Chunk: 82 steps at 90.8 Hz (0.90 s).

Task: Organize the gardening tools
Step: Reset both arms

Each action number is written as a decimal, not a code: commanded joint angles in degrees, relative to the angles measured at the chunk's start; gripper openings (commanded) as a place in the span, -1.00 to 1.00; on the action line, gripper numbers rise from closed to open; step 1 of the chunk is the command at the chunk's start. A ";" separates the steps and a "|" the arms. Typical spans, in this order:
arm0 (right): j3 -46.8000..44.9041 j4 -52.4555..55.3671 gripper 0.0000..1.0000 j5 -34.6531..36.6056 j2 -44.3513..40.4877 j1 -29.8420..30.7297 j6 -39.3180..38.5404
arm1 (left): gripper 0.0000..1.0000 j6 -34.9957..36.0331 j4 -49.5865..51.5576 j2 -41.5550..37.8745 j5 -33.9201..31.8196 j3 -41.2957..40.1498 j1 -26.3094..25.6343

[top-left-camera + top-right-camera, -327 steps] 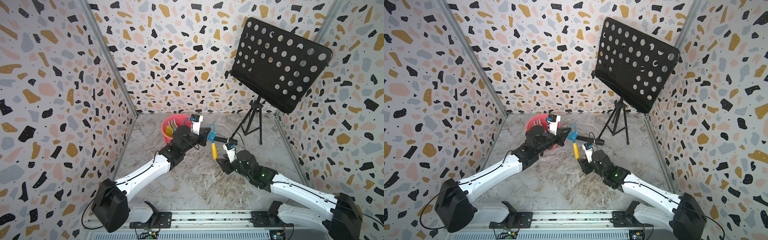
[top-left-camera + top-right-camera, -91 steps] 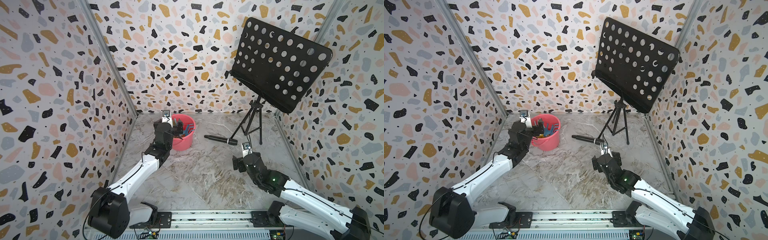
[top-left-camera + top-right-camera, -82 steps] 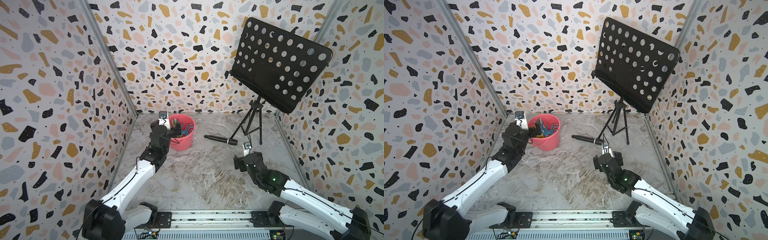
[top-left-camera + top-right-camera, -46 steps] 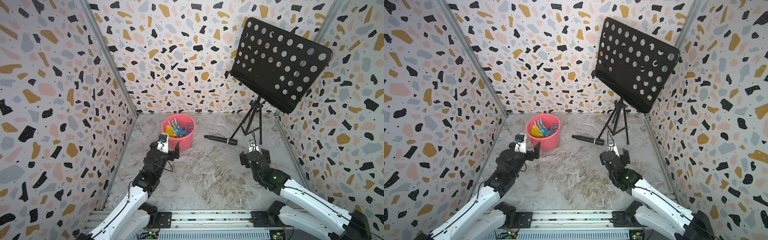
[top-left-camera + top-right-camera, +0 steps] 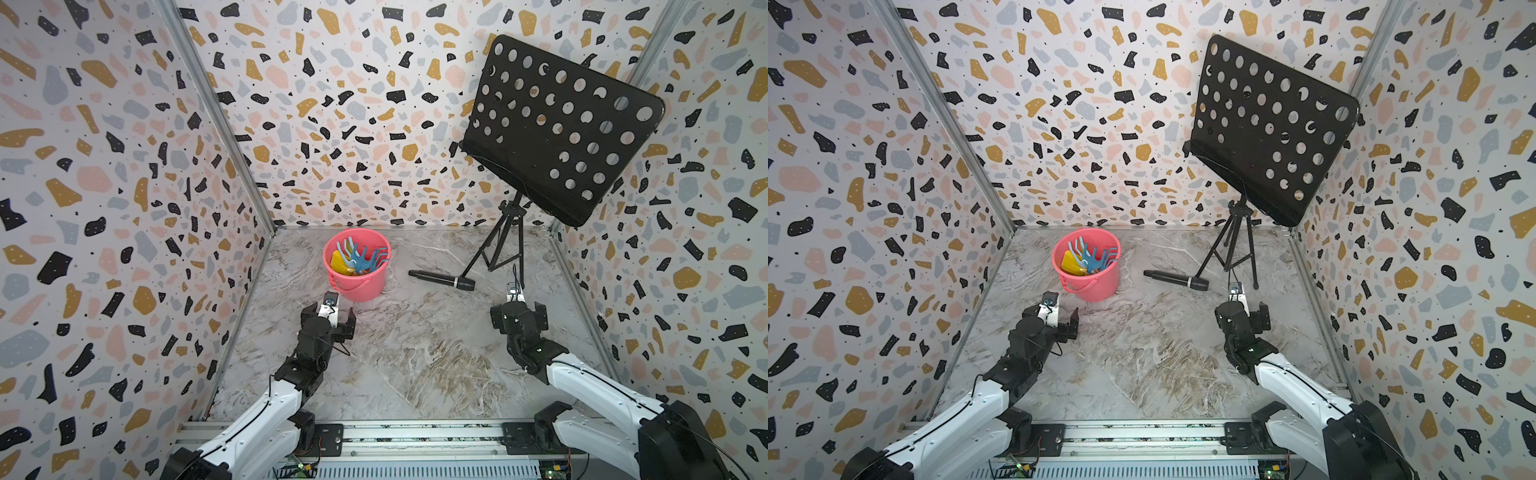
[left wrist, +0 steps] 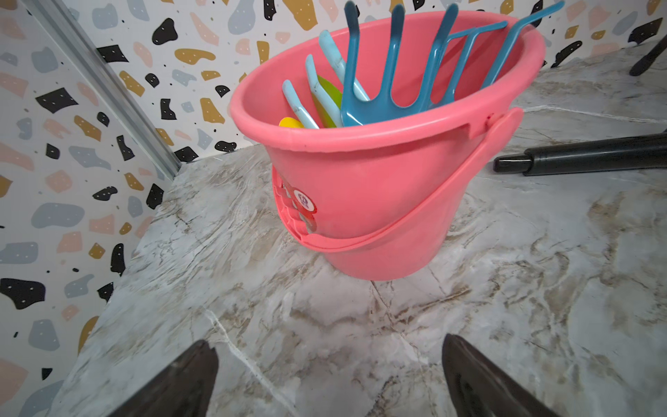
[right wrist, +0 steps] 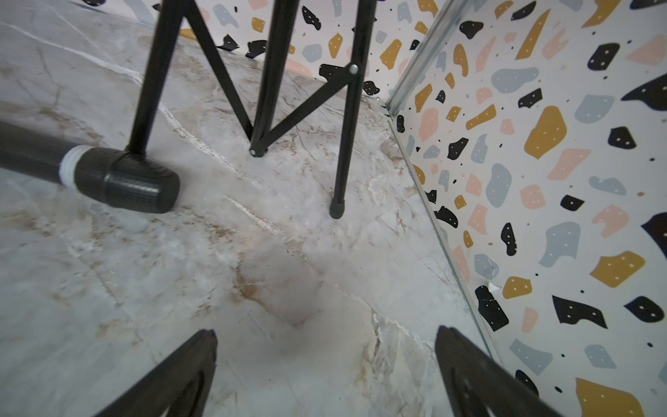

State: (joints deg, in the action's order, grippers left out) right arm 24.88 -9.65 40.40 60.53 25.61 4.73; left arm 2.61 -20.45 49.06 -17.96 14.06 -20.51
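Standing head-up inside the pink bucket (image 5: 358,289), the gardening tools (image 5: 357,261) sit at the far left of the marble-patterned floor (image 5: 415,357), near the back wall.

Both top views show the bucket upright and both arms low over the floor. The tools appear there only as a cluster of blue and yellow.

The left wrist view separates them:
- a blue fork (image 6: 393,83) and, behind it, a second blue pronged tool (image 6: 480,50);
- a light-blue rake (image 6: 317,86);
- a green trowel (image 6: 330,94);
- the tip of a yellow shovel (image 6: 290,123).

It also shows the bucket handle folded down across the near side.

The left gripper (image 5: 329,321) hovers just short of the bucket with its jaws spread wide and nothing between them. The right gripper (image 5: 518,315) is likewise spread and empty, well apart from the bucket.

A black microphone (image 5: 441,279) lies on the floor between the bucket and the music stand (image 5: 557,129). The right wrist view shows its head resting against a tripod leg (image 7: 148,90). The bucket does not appear in that view.
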 commanded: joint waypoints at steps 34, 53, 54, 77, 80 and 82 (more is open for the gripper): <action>-5.12 -32.08 1.00 -13.98 8.61 -12.70 -7.95 | 0.99 1.84 -22.47 19.35 1.96 1.00 8.40; -5.23 -31.12 0.99 -18.59 10.18 -16.90 -7.82 | 0.99 -1.21 -27.76 25.00 4.60 0.57 12.40; -5.34 -31.12 0.99 -18.64 10.38 -16.99 -7.77 | 0.99 -1.30 -27.87 25.37 4.68 0.59 12.50; -9.68 -43.25 0.99 -22.62 17.85 -18.08 -7.78 | 0.99 -3.71 -26.20 30.91 4.38 3.88 14.40; -10.13 -45.40 0.99 -23.48 19.30 -18.31 -7.99 | 0.99 -3.76 -26.91 31.25 4.06 3.66 14.52; -10.36 -46.85 0.99 -24.11 20.40 -18.49 -8.01 | 0.99 -3.78 -27.65 31.53 3.96 3.55 14.53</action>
State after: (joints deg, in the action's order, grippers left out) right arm 15.59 -47.05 19.84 78.00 7.81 -2.20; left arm 0.58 -45.45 80.64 -13.96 15.59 -6.81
